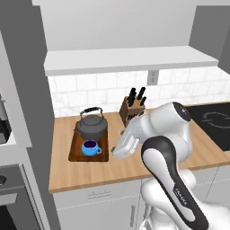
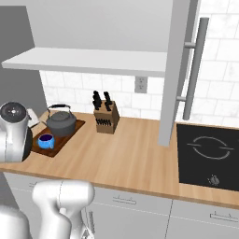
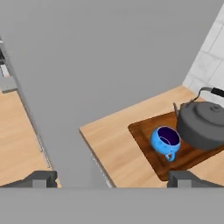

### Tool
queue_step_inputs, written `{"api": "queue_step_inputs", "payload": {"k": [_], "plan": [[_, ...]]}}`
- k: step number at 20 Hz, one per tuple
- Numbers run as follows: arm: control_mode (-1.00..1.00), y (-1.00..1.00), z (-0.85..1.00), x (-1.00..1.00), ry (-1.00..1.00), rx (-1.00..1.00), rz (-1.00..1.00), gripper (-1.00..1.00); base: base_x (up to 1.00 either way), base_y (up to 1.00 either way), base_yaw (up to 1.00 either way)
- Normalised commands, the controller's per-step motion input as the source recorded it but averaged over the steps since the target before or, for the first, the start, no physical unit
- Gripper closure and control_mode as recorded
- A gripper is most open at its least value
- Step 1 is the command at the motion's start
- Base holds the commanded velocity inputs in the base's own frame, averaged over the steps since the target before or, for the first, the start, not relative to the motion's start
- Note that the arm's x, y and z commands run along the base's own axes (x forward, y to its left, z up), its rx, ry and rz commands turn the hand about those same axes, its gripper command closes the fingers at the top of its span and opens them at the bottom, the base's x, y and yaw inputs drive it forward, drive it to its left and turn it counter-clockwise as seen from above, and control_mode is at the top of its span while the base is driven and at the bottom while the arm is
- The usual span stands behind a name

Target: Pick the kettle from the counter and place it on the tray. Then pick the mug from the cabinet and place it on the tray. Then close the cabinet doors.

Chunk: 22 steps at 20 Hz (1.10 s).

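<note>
Kettle (image 1: 92,125): sitting upright at the tray's wall-side end, handle arching across the top.
Mug (image 1: 91,148): standing upright just in front, mouth facing up.
Tray (image 1: 75,151): lying on the counter (image 1: 134,167), long axis running toward the backsplash.
Gripper (image 3: 113,178): hovering with fingertips spread wide, gripping nothing.

**Even, flat rendered light; soft, low-resolution pictures**

The scene is lit brightly and evenly, with no clear source and no glare. Only faint shading is seen under the kettle (image 1: 92,126) on the tray (image 1: 76,154). Edges are rendered slightly soft and pixelated throughout; no edge distortion is noted.
</note>
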Motion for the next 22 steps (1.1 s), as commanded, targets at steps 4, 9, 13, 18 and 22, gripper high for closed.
{"api": "queue_step_inputs", "payload": {"k": [4,9,13,18,22], "plan": [[-1.00,0.09,0.38,-0.19,-0.09,-0.07,0.00,-1.00,0.00,0.00,0.00],[-1.00,0.02,0.33,-0.34,-0.16,0.00,0.15,-1.00,0.00,0.00,0.00],[-1.00,0.18,0.39,-0.46,-0.40,-0.03,0.25,-1.00,0.00,0.00,0.00],[-1.00,0.30,0.44,-0.44,-0.35,-0.04,0.24,-1.00,0.00,0.00,0.00],[-1.00,0.27,0.55,-0.40,-0.22,-0.02,0.21,-1.00,0.00,0.00,0.00]]}}
